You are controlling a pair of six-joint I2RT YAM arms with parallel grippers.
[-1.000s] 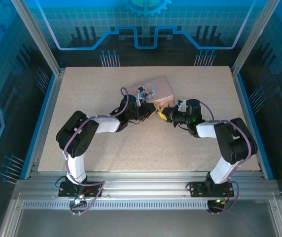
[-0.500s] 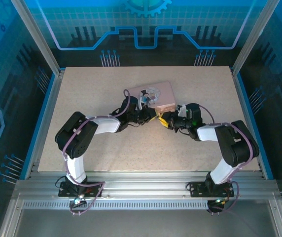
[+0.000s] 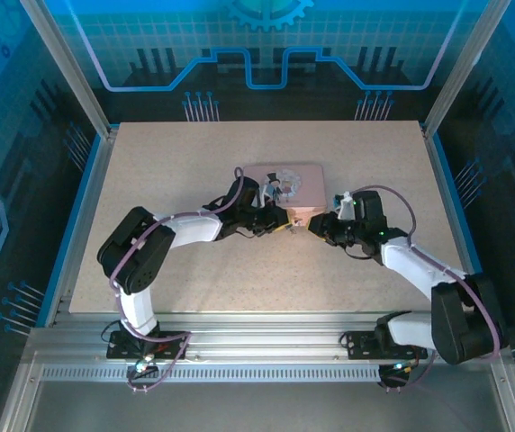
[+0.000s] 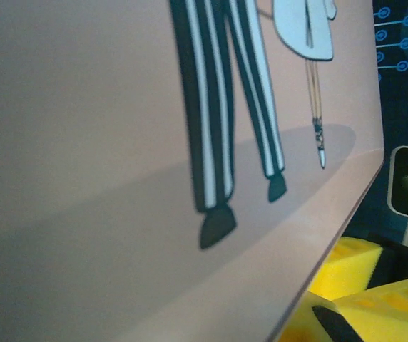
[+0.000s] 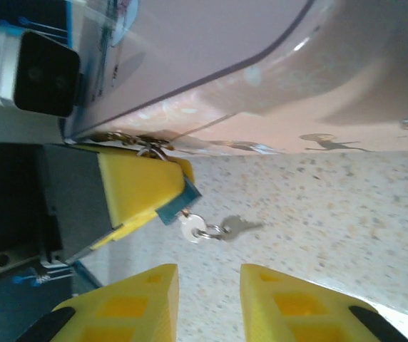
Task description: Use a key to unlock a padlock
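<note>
Right wrist view gave me the clearest read. My right pincer (image 5: pixel 207 276) stood narrowly parted with nothing between its yellow pads. Just ahead of its tips hung the padlock (image 5: pixel 176 204), a small bluish body. It was pressed against the yellow finger (image 5: pixel 136 185) of the left pincer (image 3: pixel 280 225). That pincer was closed down tight and, as far as I could judge, pinching the lock.

A silver key (image 5: pixel 192 226) sat at the padlock's lower end and looked seated in the keyhole, though I could not be sure of its depth. A ring joined it to a spare key (image 5: pixel 241 227) hanging above the table (image 5: pixel 347 214).

The shackle looked closed, hooked through the clasp of the pink box (image 5: pixel 275 85). So I judged the lock steadied and the key in place, but the turn not made. What remained was gripping the key head, twisting it and freeing the shackle.

The box edge overhung the lock beyond my right pincer's tips, and the left finger crowded one side. The spare key, trailing off to the other side, could snag a pad. The left wrist camera (image 5: pixel 36 78) sat close behind that finger.
</note>
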